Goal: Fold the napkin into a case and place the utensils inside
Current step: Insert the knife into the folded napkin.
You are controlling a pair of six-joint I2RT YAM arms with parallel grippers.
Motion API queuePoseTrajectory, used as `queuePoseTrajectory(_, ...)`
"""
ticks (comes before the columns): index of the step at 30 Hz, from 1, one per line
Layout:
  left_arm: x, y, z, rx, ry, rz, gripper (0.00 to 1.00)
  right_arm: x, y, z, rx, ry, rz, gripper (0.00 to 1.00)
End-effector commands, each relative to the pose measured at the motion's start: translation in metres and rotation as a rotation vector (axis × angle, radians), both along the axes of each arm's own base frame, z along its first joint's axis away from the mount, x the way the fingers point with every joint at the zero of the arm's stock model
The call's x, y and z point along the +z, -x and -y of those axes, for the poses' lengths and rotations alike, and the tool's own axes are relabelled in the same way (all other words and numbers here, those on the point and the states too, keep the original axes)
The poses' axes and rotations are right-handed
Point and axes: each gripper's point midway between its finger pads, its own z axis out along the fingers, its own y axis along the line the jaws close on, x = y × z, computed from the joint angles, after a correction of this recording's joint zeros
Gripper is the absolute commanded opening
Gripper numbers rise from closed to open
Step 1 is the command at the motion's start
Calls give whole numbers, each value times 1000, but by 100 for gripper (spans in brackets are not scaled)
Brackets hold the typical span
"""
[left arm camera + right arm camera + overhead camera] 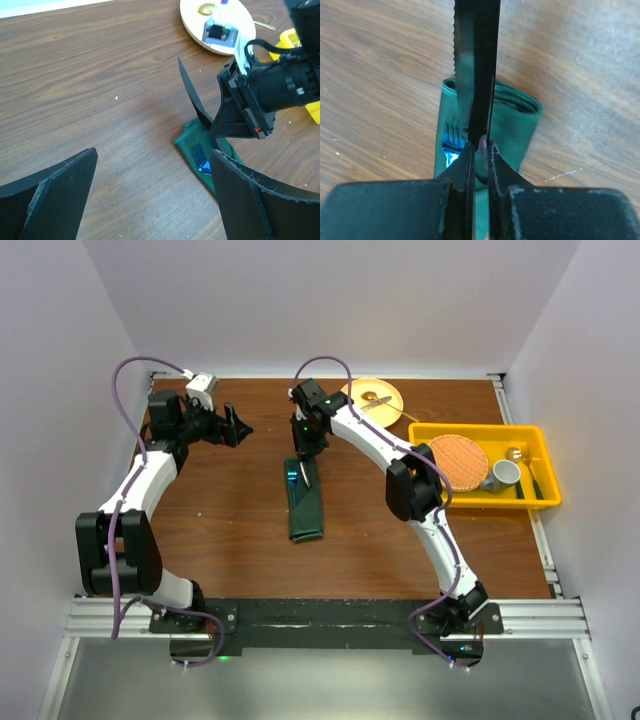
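A dark green case (305,508) is shown on a brown wood-grained worktop (220,510). Bright blue fork (451,147) tines are seen at the case's mouth, with a dark-grey knife (475,60) over it. Right of the case, a cream plate (390,392) and a yellow bin (480,429) are seen.

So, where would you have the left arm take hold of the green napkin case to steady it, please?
Probably the near end of the napkin case, pinched across its narrow width from above, coming in from the left. That end lies flat and bare; the right arm's fingers hold the knife over the far end, where the blue fork shows.
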Motion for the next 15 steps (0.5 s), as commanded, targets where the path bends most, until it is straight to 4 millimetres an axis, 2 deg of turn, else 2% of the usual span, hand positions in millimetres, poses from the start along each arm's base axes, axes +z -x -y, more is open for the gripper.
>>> queuePoseTrajectory(1, 16, 0, -5, 14, -2, 66, 100, 12, 3, -2, 8, -4, 25, 0)
queuePoseTrajectory(5, 14, 4, -5, 16, 3, 62, 100, 6, 15, 3, -2, 8, -21, 0)
queuePoseTrajectory(15, 8, 16, -7, 30, 10, 58, 100, 28, 24, 7, -71, 2, -43, 0)
